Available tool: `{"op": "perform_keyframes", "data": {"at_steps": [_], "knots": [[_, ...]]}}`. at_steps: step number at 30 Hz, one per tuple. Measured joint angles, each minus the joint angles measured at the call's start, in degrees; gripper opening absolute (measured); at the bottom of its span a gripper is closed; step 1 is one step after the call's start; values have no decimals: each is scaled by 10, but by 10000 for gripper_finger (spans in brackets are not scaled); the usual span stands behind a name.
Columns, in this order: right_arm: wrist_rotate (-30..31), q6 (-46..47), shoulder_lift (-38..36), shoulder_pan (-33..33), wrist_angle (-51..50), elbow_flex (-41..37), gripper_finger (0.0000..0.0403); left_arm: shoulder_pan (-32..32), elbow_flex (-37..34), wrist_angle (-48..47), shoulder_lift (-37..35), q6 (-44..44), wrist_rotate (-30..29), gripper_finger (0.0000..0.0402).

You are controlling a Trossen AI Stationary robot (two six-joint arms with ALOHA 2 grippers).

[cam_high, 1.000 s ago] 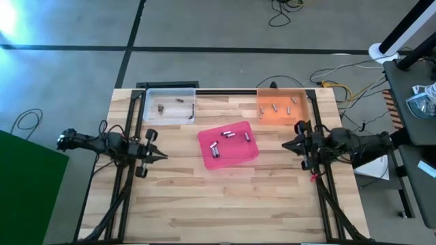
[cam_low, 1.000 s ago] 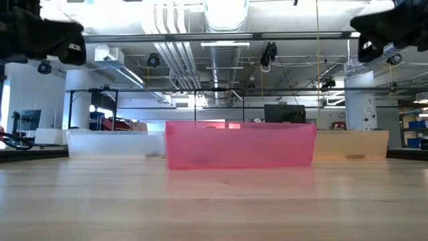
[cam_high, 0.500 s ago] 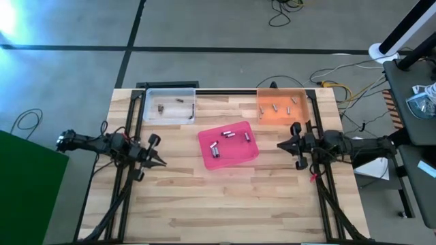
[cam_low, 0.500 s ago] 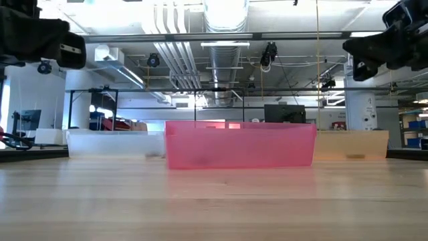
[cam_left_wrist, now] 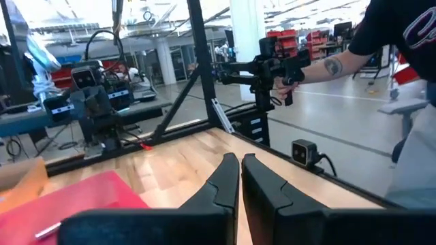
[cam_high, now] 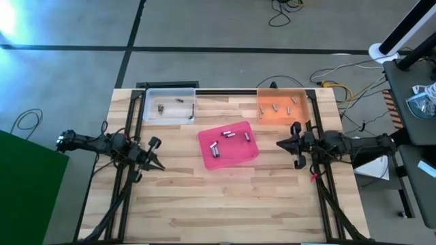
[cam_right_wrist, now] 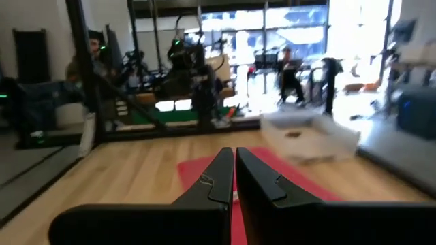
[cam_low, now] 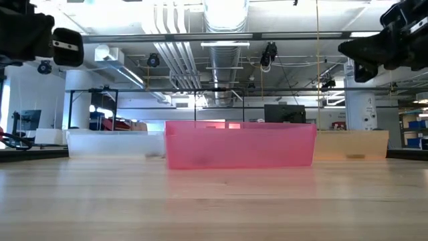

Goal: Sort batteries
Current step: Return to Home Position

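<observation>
Pink tray (cam_high: 236,156) of batteries (cam_high: 229,133) sits between the left pincer (cam_high: 159,167) and right pincer (cam_high: 278,143), both closed, empty.

Bright, even overhead light covers the table (cam_high: 225,204); the shadows on it are faint and soft. A pale glare patch lies on the floor (cam_high: 13,24) at the far left. In the low view the ceiling lamps (cam_low: 200,100) glow — the room behind is well lit. The left tool (cam_left_wrist: 240,160) and right tool (cam_right_wrist: 235,153) show as dark shapes; the far windows (cam_right_wrist: 272,30) burn out white.
</observation>
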Motion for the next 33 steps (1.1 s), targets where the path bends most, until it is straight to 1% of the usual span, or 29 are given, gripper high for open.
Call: {"op": "perform_keyframes", "data": {"at_steps": [3, 6, 11, 13, 16, 18, 19, 22, 24, 27, 30, 33], "knots": [[-14, 10, 12, 3, -5, 0, 9, 1, 0, 0, 0, -14, 2, 0], [-14, 10, 19, 0, -4, 0, 9, 13, 0, -4, 6, -39, -20, 0], [-14, -2, 22, -4, -6, 0, 9, 67, 0, -4, 20, -37, -24, 0], [-14, -3, 22, -4, -7, 0, 9, 91, 0, -2, 25, -30, -8, 0], [-14, 5, 21, -4, -4, 0, 9, 120, 0, 3, 30, -31, 35, 0], [-14, 9, 21, -4, -3, 0, 9, 130, 0, 3, 31, -31, 40, 0], [-14, 6, 21, -4, -4, 0, 9, 133, 0, 2, 32, -30, 32, 0], [-10, -15, 21, -4, -25, 0, 9, 136, 0, -8, 39, -41, -50, 0], [-10, -34, 22, -4, -45, 0, 9, 136, 0, -14, 42, -43, -88, 0], [-15, -45, 29, -4, -48, 0, 9, 136, 0, -15, 49, -40, -96, 0], [-15, -45, 38, -4, -49, 0, 9, 136, 0, -19, 60, -42, -120, 0], [-14, -45, 47, -4, -50, 0, 9, 136, 0, -20, 70, -39, -126, 0]]}}
